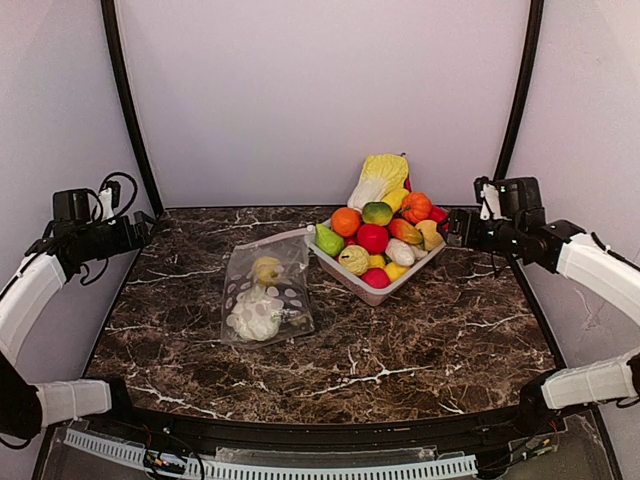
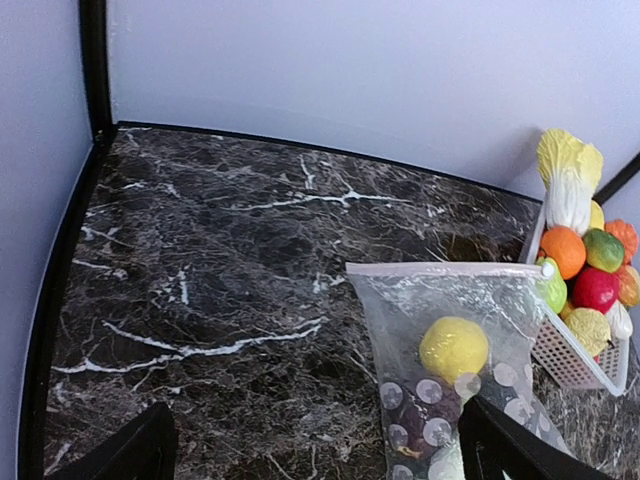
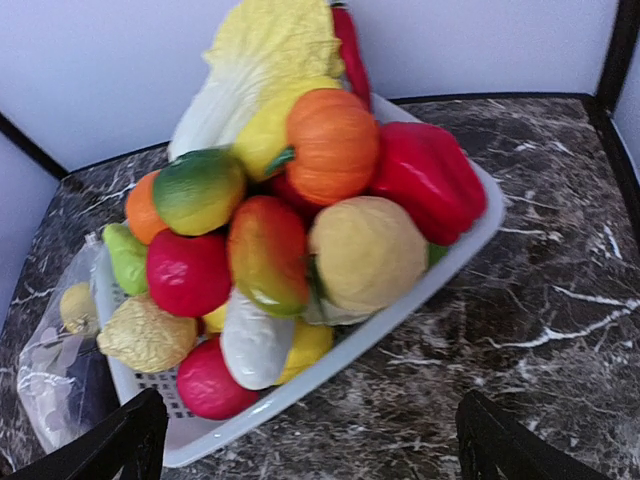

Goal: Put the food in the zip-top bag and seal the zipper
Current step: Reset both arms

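Observation:
The zip-top bag lies flat on the marble table, left of centre, with the food inside. In it are a yellow lemon, a dark purple piece and a white cauliflower. The zipper forms the bag's far edge and runs straight and flat; I cannot tell if it is pressed closed. My left gripper hovers open far to the left of the bag, and its wrist view looks down on the bag and lemon. My right gripper is open and empty beside the tray's right end.
A pale tray heaped with several toy fruits and vegetables stands just right of the bag, touching its corner. Black frame posts and pale walls close in the table at the back and sides.

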